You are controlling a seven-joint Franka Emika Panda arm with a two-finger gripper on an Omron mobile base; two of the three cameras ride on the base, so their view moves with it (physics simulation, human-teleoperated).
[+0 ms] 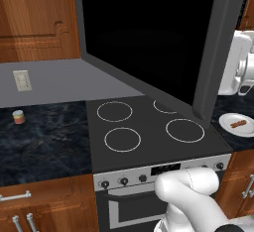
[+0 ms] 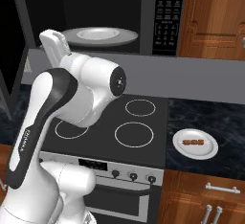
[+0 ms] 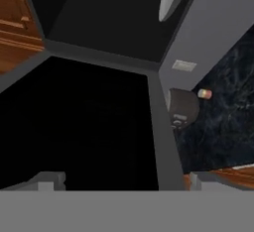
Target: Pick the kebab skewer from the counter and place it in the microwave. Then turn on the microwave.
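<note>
The skewer (image 2: 193, 143) is seen lying on a white plate (image 2: 207, 154) on the counter (image 2: 210, 117), at 3 o'clock from the stovetop (image 2: 119, 122). The microwave (image 2: 162, 17) above is open, its door (image 1: 149, 32) swung out at 9 o'clock. The gripper (image 3: 121, 179) is held wide open with nothing between the fingers, facing the door glass.

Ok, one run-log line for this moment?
reddish-brown kebab skewer: on small white plate on counter | grey-framed microwave: door open | gripper: open, empty
</note>
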